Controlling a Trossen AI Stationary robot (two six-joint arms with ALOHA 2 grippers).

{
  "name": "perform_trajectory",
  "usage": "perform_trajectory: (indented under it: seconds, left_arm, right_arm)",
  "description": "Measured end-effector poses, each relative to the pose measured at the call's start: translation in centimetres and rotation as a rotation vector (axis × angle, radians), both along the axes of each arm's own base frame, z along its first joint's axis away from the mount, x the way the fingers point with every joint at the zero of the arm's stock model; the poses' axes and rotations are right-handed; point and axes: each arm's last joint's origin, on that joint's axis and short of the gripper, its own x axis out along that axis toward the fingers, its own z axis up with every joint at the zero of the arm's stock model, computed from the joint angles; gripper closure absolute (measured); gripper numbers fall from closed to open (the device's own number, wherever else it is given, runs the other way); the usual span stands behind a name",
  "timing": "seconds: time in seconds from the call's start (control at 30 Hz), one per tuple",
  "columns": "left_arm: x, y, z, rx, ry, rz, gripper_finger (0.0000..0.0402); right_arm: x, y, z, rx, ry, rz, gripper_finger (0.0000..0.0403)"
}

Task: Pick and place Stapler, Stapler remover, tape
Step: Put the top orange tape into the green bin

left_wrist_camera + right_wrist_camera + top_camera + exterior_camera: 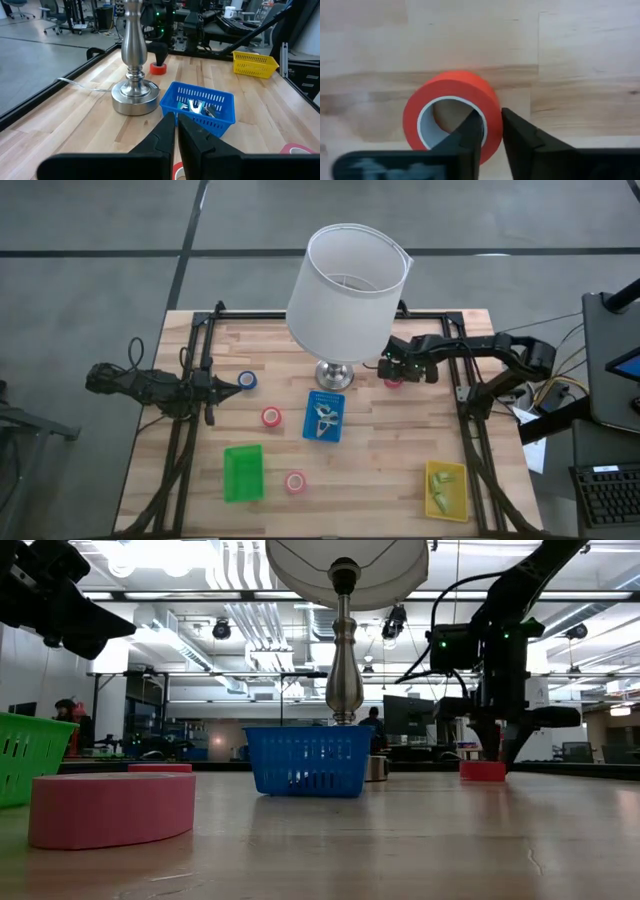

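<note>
A red roll of tape (451, 107) lies flat on the table just right of the lamp base (335, 375). My right gripper (492, 131) stands over it, pointing down and shut on its wall. In the low view the same roll (482, 771) rests on the wood under the gripper (497, 745). A blue roll (247, 381) and two more red rolls (271, 417) (295, 482) lie flat farther left. My left gripper (177, 130) is shut on nothing at the table's left, beside the blue roll. I cannot make out the stapler or the stapler remover. My right gripper pinches the red roll's wall (492, 107), with one finger (470, 132) inside the pale-lined hole and the other outside. The fingers come from above, pointing down. The roll lies flat on the table.
A tall lamp with a white shade (345, 290) stands mid-table, close to the right gripper. A blue bin (324, 417) with small pale items sits in front of it. A green bin (243, 473) is near left and a yellow bin (446, 489) near right.
</note>
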Motion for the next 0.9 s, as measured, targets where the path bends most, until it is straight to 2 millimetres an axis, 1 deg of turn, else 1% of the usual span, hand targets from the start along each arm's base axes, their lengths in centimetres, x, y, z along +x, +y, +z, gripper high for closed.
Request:
perform_trajectory:
  seconds: [0.1, 0.3, 0.4, 0.57, 0.7, 0.8, 0.9]
  left_arm:
    - [0.0, 0.0, 0.0, 0.0, 0.0, 0.0, 0.0378]
    - [0.0, 0.0, 0.0, -0.011, -0.004, 0.003, 0.0378]
    - [0.1, 0.0, 0.6, -0.154, -0.085, 0.029, 0.0378]
    - [0.3, -0.1, 2.3, -0.507, -0.307, 0.057, 0.0378]
    - [0.3, -0.1, 2.9, -0.623, -0.38, 0.066, 0.0378]
    - [0.3, -0.1, 3.1, -0.729, -0.407, 0.041, 0.0378]
    - [0.3, -0.2, 3.4, -0.865, -0.443, 0.032, 0.0378]
  right_arm:
    - [0.1, 0.3, 0.1, 0.023, -0.016, 0.025, 0.0373]
    - [0.6, 1.7, 0.4, 0.061, -0.037, 0.117, 0.0372]
    - [1.0, 3.1, 0.6, 0.077, -0.054, 0.157, 0.0369]
    - [2.0, 6.5, 1.9, 0.072, -0.107, 0.241, 0.037]
    - [2.9, 10.1, 3.5, 0.04, -0.165, 0.256, 0.037]
    - [3.7, 13.1, 5.6, -0.015, -0.249, 0.265, 0.037]
    - [4.5, 16.0, 8.1, -0.111, -0.351, 0.28, 0.037]
